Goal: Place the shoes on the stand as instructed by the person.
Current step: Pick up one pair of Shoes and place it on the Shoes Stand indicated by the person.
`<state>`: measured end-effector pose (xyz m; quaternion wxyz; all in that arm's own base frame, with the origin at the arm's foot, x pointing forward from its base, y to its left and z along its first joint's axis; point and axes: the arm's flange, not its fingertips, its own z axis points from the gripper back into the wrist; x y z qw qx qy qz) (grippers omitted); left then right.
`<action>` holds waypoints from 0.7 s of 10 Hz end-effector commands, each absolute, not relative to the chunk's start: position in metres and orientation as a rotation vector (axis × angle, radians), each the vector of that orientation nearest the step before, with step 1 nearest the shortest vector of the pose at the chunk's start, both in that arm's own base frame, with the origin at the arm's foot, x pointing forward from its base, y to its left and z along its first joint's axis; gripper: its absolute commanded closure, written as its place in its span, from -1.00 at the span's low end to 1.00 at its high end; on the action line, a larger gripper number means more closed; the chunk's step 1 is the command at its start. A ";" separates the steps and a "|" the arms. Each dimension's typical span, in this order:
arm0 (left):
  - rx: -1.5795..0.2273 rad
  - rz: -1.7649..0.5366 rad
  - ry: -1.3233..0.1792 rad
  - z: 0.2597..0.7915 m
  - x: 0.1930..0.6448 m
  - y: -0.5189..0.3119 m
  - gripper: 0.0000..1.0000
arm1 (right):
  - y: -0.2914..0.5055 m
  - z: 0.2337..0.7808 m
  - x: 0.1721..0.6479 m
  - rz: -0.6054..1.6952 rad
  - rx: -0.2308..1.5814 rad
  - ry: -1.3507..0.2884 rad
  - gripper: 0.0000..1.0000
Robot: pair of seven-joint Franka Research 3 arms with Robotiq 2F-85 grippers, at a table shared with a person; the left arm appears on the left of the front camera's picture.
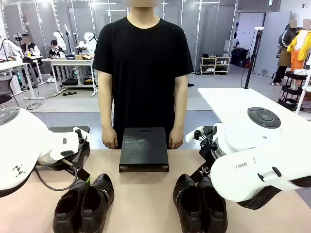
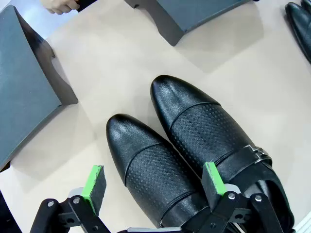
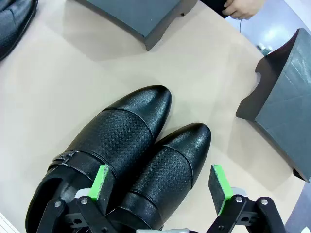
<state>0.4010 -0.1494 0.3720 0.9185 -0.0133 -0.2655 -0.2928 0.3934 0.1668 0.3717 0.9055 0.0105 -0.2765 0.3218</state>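
Jaws wide, empty on both: left gripper (image 2: 154,184) straddles left-pair shoe (image 2: 146,170), left of stand (image 1: 144,141); right gripper (image 3: 160,183) straddles right-pair shoe (image 3: 170,165), right of stand.

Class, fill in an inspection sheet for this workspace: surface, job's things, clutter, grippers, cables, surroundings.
Surface: tan table, bare between the pairs.
Job's things: left pair and right pair on the table; middle stand bare; person behind it.
Clutter: nothing seen.
Grippers: left gripper open above left pair; right gripper open above right pair.
Cables: black cable by the left arm.
Surroundings: desks, shoe shelf.
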 end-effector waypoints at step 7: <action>-0.027 -0.603 -0.546 0.372 0.401 -0.150 -1.00 | 0.167 0.372 0.393 0.665 0.022 -0.571 -1.00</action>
